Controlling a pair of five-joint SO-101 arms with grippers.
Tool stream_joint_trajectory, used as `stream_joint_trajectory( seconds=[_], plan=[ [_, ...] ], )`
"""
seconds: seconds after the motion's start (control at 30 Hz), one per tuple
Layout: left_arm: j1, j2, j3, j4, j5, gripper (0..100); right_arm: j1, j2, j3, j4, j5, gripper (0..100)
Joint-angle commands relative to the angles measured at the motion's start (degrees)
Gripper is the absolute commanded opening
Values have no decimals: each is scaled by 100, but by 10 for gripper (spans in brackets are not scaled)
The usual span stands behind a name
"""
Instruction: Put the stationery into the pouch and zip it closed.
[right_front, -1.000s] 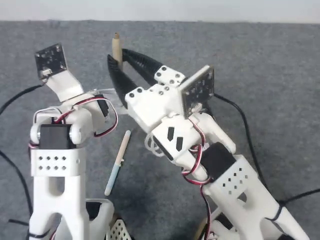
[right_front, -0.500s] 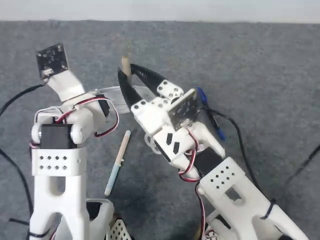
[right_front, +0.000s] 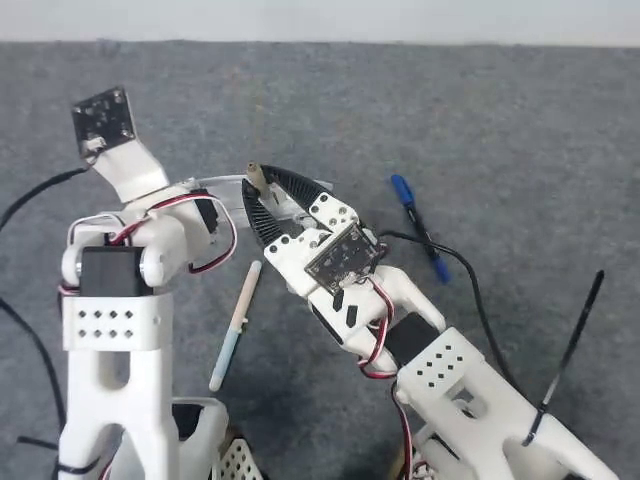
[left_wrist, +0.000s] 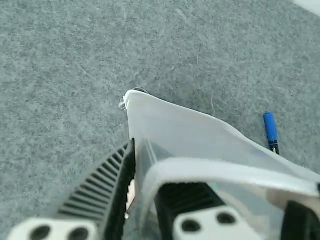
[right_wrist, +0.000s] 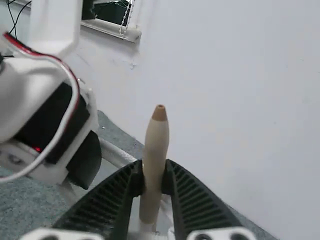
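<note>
Jaws: right gripper (right_wrist: 152, 174) pinched beige pen (right_wrist: 156, 142) upright, likely for lowering in | left gripper (left_wrist: 147, 165) clamped pouch (left_wrist: 200, 140) rim, apparently keeping mouth open | blue pen (right_front: 418, 226) lay apart

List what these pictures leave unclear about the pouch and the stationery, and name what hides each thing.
1. Pouch zip slider: the left wrist view cuts the pouch at its edge; in the high view the arms cover most of it.
2. Beige pen, lower end: right wrist view, hidden by the right claw.
3. Blue pen, far end: left wrist view, behind the pouch.
</note>
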Motion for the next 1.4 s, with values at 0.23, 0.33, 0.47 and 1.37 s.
stream_joint_trajectory(
  seconds=[0.23, 0.33, 0.47, 1.37],
  plan=[
    [18, 44, 75, -501, 97, 10, -242, -1534, 343, 804, 105, 158],
    [18, 35, 84, -501, 97, 10, -259, -2325, 334, 1411, 97, 158],
    [18, 35, 84, -501, 97, 10, -268, -3046, 325, 2026, 97, 156],
    [-35, 26, -145, -334, 97, 10, 2132, -127, -3095, 5965, -1231, 156]
  ],
)
